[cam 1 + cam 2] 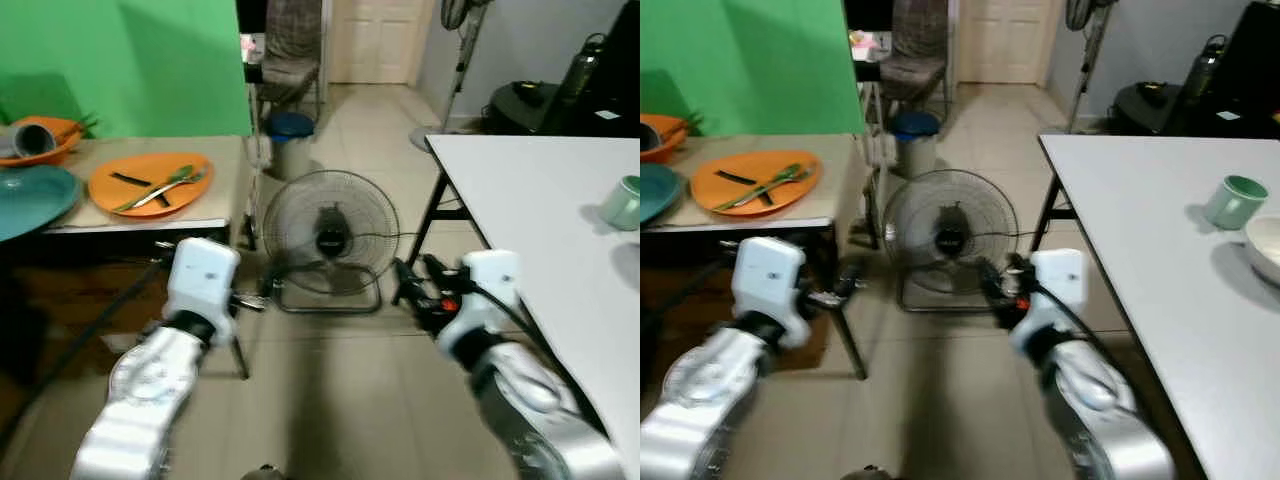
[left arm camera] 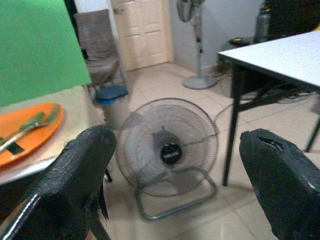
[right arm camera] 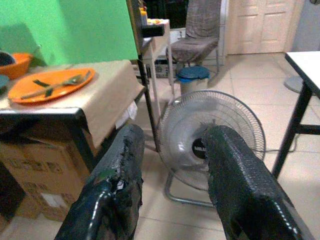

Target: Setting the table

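Both arms are silver, rounded and glossy, each ending in a boxy white wrist block. A black cable runs along each forearm. The left gripper (image 2: 170, 195) has two broad black fingers (image 2: 75, 190) with a rough, woven texture. The right gripper (image 3: 172, 185) has the same coarse black fingers (image 3: 235, 185), with a red spot near its base.

The floor fan (image 1: 330, 240) has a thin wire-metal cage and tube stand with a dull grey sheen, standing on smooth, faintly glossy beige floor tiles (image 1: 350, 400). Left of the fan, a matt orange plate (image 1: 150, 183) that looks like plastic lies on the cloth-covered counter (image 1: 225, 175); right of the fan is a smooth matt white counter (image 1: 540, 200). The left gripper's fingers (image 2: 75, 190) are black with a coarse, woven-looking, frayed surface.
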You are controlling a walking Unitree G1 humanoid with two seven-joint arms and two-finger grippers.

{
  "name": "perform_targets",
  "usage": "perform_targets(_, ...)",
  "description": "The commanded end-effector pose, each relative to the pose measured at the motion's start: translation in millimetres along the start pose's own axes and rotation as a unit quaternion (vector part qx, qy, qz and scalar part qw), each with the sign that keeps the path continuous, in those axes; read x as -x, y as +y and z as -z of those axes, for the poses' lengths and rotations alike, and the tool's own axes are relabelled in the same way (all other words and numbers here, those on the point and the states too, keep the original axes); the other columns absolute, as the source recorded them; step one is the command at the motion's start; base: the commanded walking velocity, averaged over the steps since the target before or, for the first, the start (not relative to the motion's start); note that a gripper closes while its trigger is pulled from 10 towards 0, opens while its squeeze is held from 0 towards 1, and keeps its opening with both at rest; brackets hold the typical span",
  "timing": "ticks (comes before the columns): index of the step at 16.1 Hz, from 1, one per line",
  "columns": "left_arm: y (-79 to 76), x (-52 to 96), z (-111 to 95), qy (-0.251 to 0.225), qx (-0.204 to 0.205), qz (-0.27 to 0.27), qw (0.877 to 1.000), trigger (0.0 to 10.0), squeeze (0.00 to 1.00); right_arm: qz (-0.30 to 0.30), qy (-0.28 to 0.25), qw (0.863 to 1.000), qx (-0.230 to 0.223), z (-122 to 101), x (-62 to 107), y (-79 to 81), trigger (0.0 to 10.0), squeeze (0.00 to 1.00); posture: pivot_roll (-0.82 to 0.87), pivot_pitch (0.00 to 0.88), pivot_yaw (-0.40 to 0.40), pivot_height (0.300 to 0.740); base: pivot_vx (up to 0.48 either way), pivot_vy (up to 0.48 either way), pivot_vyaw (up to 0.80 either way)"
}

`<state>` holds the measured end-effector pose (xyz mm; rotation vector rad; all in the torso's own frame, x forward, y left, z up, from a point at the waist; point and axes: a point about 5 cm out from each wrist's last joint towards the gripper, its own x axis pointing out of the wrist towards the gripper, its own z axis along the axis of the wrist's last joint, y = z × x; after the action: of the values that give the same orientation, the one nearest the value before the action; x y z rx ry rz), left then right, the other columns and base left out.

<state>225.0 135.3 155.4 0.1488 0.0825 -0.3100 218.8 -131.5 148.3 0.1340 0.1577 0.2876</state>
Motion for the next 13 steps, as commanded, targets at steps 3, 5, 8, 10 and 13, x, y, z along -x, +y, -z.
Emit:
perform_targets(3,4.5,1.1,-0.6,0.002,-0.009,-0.006,1.0,10.0,0.0,-0.001,-0.003,1.0,-0.006,-1.8,-1.7,1.5,10.0,0.0,0.15,0.0,0.02,0.74,0.0,0.303,0.0)
perform_targets(5,4.8,1.0,-0.7,0.002,-0.008,-0.007,1.0,10.0,0.0,0.0,-0.003,1.0,-0.008,-1.8,-2.1,1.5,10.0,0.0,0.15,0.0,0.02,0.74,0.0,0.302,0.0)
perform_targets(8,4.3,0.3,-0.8,0.002,-0.008,-0.006,1.0,10.0,0.0,0.002,-0.004,1.0,-0.012,-2.3,-2.8,0.5,10.0,0.0,0.15,0.0,0.019,0.74,0.0,0.303,0.0)
perform_targets(10,4.2,0.3,-0.8,0.002,-0.007,-0.006,1.0,10.0,0.0,0.004,-0.004,1.0,-0.012,-2.4,-3.1,0.0,10.0,0.0,0.15,0.0,0.018,0.74,0.0,0.302,0.0)
perform_targets(13,4.1,-0.2,-0.8,0.002,-0.006,-0.007,1.0,10.0,0.0,0.006,-0.006,1.0,-0.015,-3.1,-4.0,-1.1,10.0,0.0,0.15,0.0,0.016,0.74,0.0,0.303,0.0)
